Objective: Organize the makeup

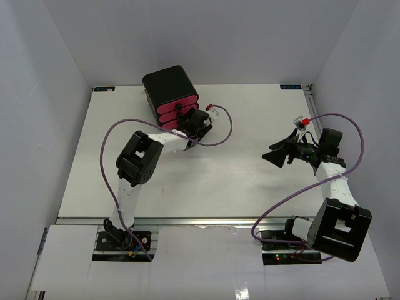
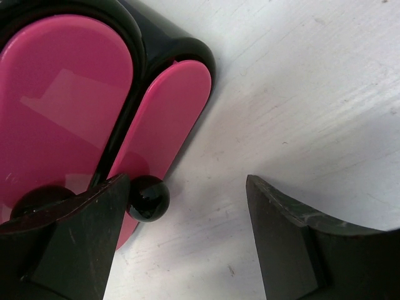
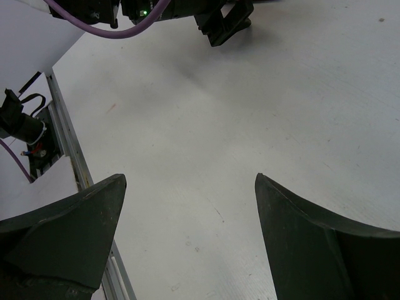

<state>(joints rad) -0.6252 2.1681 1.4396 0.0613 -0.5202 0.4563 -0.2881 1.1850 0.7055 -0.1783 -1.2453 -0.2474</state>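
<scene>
No lipstick tube, squeeze tube or small bottle shows in any view; the makeup is hidden or out of view. The black box (image 1: 167, 84) with pink drawers (image 1: 177, 107) stands at the back of the table. My left gripper (image 1: 199, 128) is open and empty at the box's front. In the left wrist view the left gripper (image 2: 187, 181) has its left finger (image 2: 81, 231) beside a black round drawer knob (image 2: 149, 198) on a pink drawer front (image 2: 169, 119). My right gripper (image 1: 278, 156) is open and empty over the table's right middle; it also shows in the right wrist view (image 3: 190, 178).
The white table (image 1: 237, 181) has side walls left and right and a metal rail (image 1: 187, 220) along its near edge. The rail's edge (image 3: 69, 156) shows left in the right wrist view, with the left arm (image 3: 222, 22) at the top.
</scene>
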